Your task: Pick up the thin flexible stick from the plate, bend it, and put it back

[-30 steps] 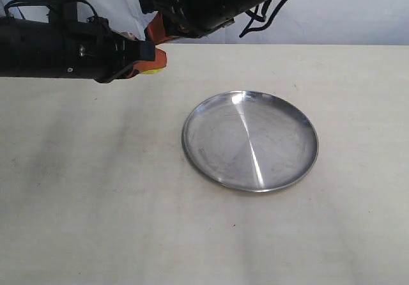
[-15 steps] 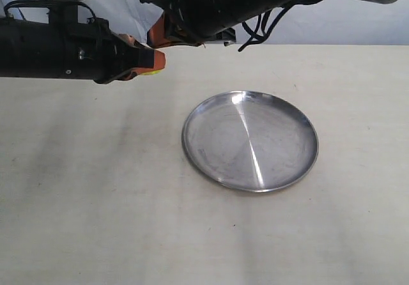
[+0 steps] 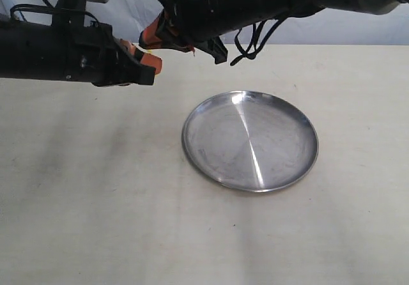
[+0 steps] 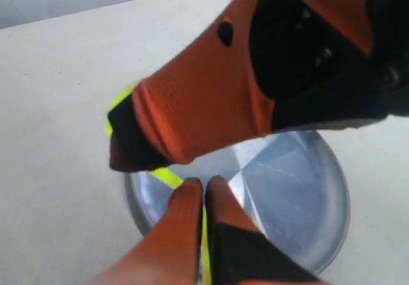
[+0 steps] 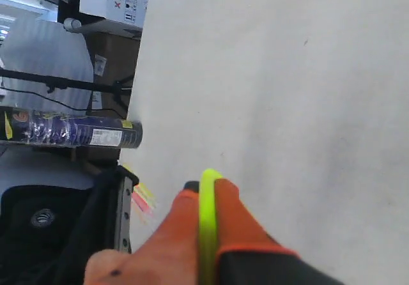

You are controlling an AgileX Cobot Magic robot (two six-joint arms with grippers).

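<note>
1. The thin flexible stick (image 4: 167,177): a very thin, bright yellow strand; held up off the plate; one part pinched between the closed fingers of the left gripper (image 4: 203,186), another between those of the right gripper (image 5: 206,189); it curves between the two; its tips are hidden.
2. The plate (image 3: 250,141): round, shiny silver metal; shallow raised rim; brushed, reflective face; lying flat on the table (image 3: 96,202).

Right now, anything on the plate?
Nothing; exterior view shows plate bare. The stick is clamped by left gripper and right gripper, off it. In left wrist view they cover part of plate.
</note>
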